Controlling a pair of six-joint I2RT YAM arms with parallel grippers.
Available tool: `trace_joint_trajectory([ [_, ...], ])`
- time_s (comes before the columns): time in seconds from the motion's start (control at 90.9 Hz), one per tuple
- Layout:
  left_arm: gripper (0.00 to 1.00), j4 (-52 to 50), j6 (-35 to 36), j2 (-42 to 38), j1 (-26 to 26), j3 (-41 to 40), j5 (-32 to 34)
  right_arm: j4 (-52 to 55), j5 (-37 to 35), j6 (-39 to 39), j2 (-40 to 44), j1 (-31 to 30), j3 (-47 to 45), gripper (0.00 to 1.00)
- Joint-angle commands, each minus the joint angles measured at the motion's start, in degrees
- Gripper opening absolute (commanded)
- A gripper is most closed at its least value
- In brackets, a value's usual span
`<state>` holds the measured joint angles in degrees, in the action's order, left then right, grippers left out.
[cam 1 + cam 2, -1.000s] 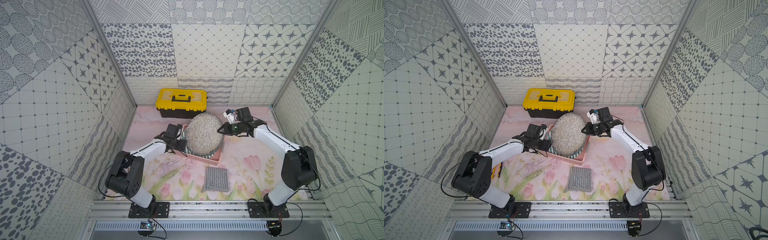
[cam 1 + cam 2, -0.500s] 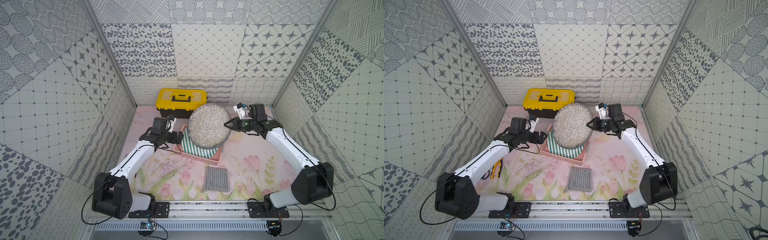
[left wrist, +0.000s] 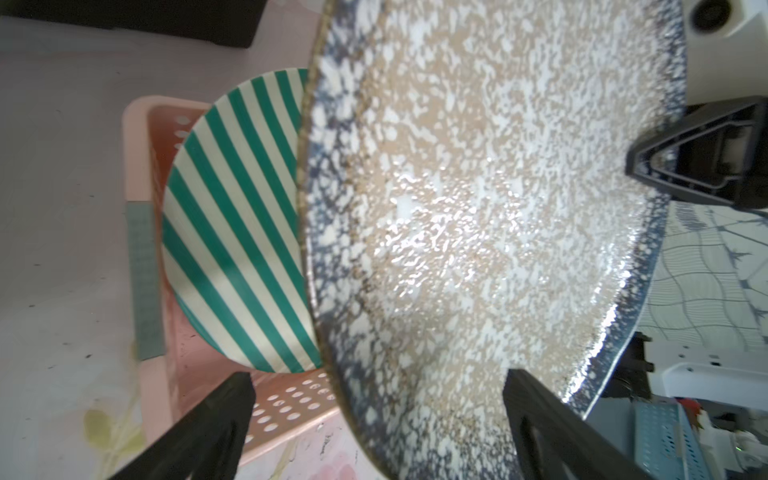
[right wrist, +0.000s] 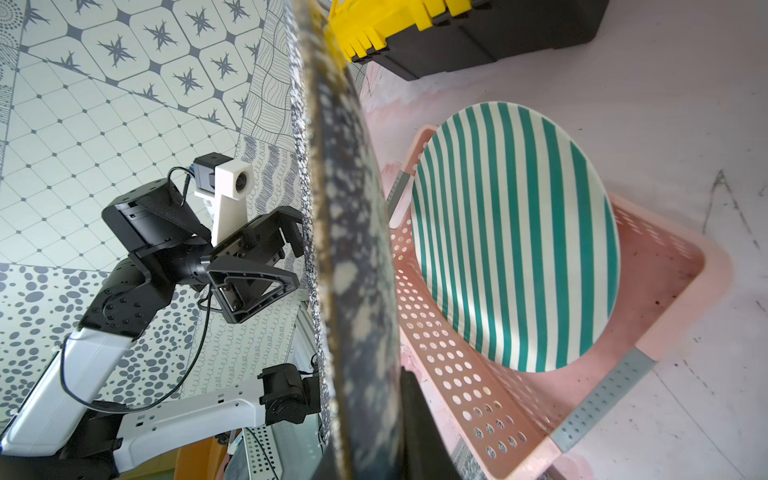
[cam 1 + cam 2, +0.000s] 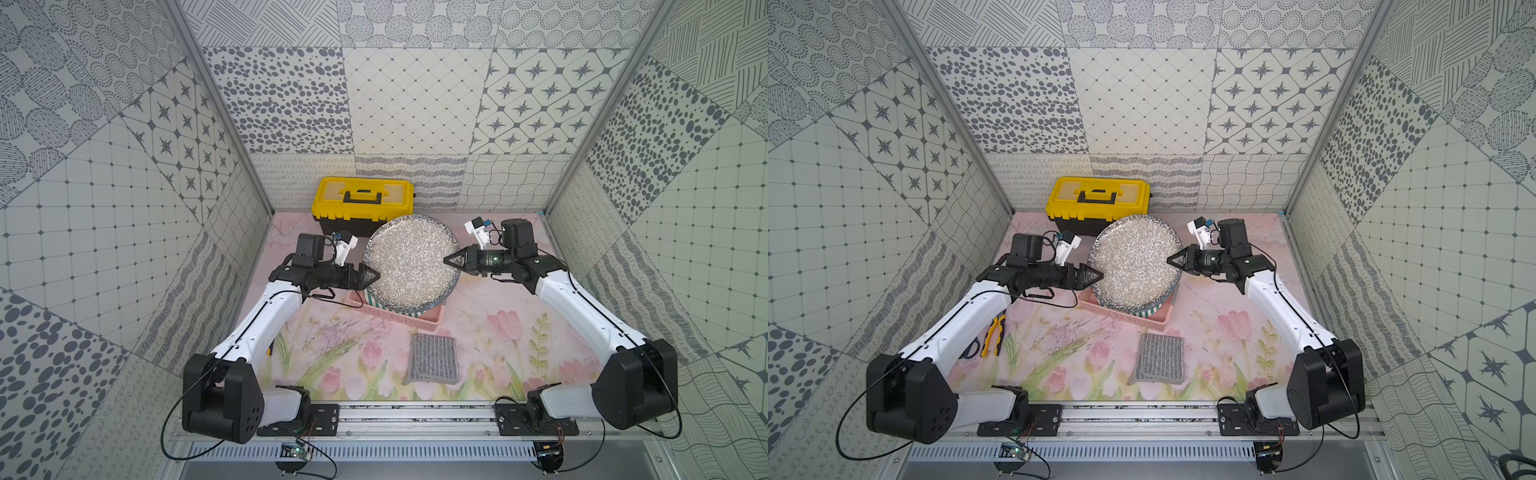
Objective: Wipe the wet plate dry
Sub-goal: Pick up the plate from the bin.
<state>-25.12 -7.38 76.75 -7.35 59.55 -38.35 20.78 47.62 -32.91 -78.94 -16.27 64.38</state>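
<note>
A speckled plate hangs tilted above a pink basket, its face glistening in the left wrist view. My right gripper is shut on the plate's right rim; in the right wrist view the plate shows edge-on between its jaws. My left gripper is open at the plate's left rim, one finger to each side of the rim and neither pressing on it. A grey cloth lies flat in front of the basket.
A green-striped plate leans inside the basket. A yellow toolbox stands against the back wall, just behind the lifted plate. Yellow-handled pliers lie under the left arm. Patterned walls enclose three sides.
The right gripper has lifted the speckled plate up and back out of the basket. The left gripper drew away to the left, opened, and came back to the plate's left rim.
</note>
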Motion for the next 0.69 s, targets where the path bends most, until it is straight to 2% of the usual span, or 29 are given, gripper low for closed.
trace_joint_trajectory([
  [0.0, 0.95, -0.89, -3.32, 0.89, 0.41, 0.29, -18.42, -18.23, 10.01, -2.96, 2.27, -0.4, 1.62, 0.0],
  [0.308, 0.83, 3.55, -7.38, 1.43, 0.71, 0.46, -26.48, -23.22, 13.16, -3.31, -0.1, -0.51, -1.61, 0.0],
  [0.539, 0.7, 7.16, -10.84, 0.09, 1.05, -0.89, -25.93, -25.55, 13.97, -3.03, -0.88, -0.51, -3.97, 0.0],
  [0.682, 0.48, 8.43, -12.28, -0.54, 1.06, -1.56, -25.86, -26.95, 14.42, -3.46, -2.03, -0.6, -4.84, 0.0],
])
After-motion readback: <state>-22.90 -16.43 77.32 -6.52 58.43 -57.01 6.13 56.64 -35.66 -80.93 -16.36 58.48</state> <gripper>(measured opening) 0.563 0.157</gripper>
